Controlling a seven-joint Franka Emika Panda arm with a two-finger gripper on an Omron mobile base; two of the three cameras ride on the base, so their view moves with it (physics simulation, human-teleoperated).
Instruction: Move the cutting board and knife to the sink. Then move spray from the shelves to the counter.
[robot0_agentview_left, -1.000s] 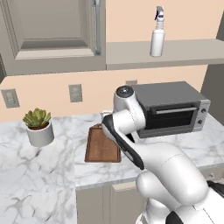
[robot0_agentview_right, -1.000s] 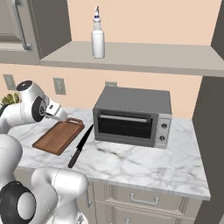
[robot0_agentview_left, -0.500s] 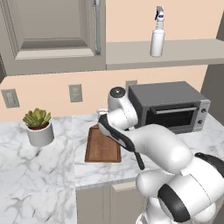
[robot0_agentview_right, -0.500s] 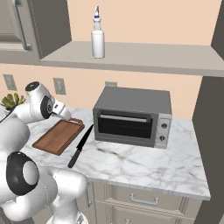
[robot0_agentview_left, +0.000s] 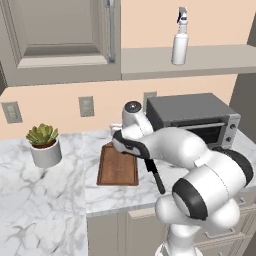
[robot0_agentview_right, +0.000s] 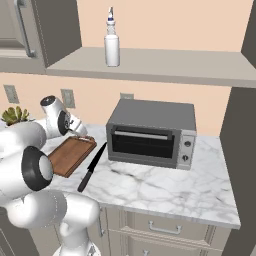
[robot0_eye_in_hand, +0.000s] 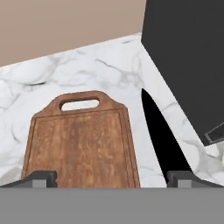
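The brown cutting board (robot0_eye_in_hand: 81, 144) lies flat on the marble counter (robot0_eye_in_hand: 87, 65), its cut-out handle toward the wall. Along its right side lies the black knife (robot0_eye_in_hand: 162, 140), blade tip pointing at the wall. My gripper (robot0_eye_in_hand: 113, 180) hovers open over the board's near half, one fingertip (robot0_eye_in_hand: 39, 178) over the board's left side and the other above the knife. From the base I see the board (robot0_agentview_left: 117, 165) (robot0_agentview_right: 70, 155), the knife (robot0_agentview_left: 156, 176) (robot0_agentview_right: 92, 167) and my gripper (robot0_agentview_right: 85, 136) low over the board's far end. The white spray (robot0_agentview_left: 180, 44) (robot0_agentview_right: 112, 42) stands on the shelves (robot0_agentview_left: 210, 59) (robot0_agentview_right: 165, 67). The sink is out of view.
A dark toaster oven (robot0_agentview_left: 195, 117) (robot0_agentview_right: 150, 132) stands right of the knife, close to it. A potted succulent (robot0_agentview_left: 45, 145) sits at the left of the counter. Wall cabinets (robot0_agentview_left: 60, 35) hang at the upper left. Bare counter (robot0_agentview_right: 165, 190) lies in front of the oven.
The arm has stretched forward and down, bringing the hand lower over the cutting board. The jaws stayed open. Board, knife and spray have not moved.
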